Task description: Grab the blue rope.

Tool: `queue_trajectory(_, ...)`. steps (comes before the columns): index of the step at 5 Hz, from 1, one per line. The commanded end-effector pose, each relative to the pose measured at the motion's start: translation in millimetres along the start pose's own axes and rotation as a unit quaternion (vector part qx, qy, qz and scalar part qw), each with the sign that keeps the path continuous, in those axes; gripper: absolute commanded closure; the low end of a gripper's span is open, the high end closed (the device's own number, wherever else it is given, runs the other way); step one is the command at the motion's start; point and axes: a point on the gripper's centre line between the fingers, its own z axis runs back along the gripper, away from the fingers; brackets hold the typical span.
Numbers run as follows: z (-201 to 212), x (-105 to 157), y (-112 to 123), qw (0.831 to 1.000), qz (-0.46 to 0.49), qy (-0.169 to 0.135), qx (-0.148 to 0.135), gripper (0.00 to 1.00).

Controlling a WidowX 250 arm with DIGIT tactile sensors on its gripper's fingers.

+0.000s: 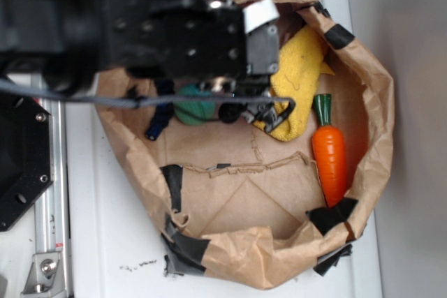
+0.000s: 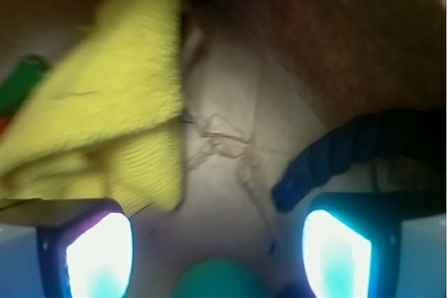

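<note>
1. A wide, crumpled brown paper bag (image 1: 363, 82), patched with black tape and lying open, takes up most of the white desk (image 1: 105, 228), reaching almost to its right edge.
2. The black robot arm comes in from the top left corner, and its gripper (image 1: 241, 106) hangs low inside the bag, towards the far edge of the desk.
3. In the wrist view the two glowing fingertips (image 2: 98, 252) stand well apart, with the green ball and brown paper between them and nothing in their hold.
4. The thick, twisted, dark navy-blue rope (image 2: 349, 148) lies on the bag floor on the side nearer the desk's left edge, one end (image 1: 157, 127) poking out below the arm; the rest is hidden.
5. A round green ball (image 1: 194, 108) sits just beside that rope, partly under the gripper.
6. A folded yellow cloth (image 1: 300, 75) lies towards the far right.
7. An orange toy carrot (image 1: 330, 158) with a green top rests along the bag's right wall.
</note>
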Motion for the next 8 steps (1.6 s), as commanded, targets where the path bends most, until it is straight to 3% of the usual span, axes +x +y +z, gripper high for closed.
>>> queue_trajectory(1,-1,22,54,0.999,0.007,-0.030,0.041,0.00)
queue_trajectory(2,-4,16,61,0.999,0.012,-0.023,0.047,0.00)
queue_trajectory(4,-23,5,70,0.998,0.051,0.020,0.037,0.00)
queue_trajectory(5,-40,7,64,0.999,-0.001,0.043,0.028,0.00)
queue_trajectory(6,-38,3,57,0.999,-0.033,0.032,0.017,1.00)
queue_trajectory(8,-36,2,51,0.997,-0.069,0.023,0.015,1.00)
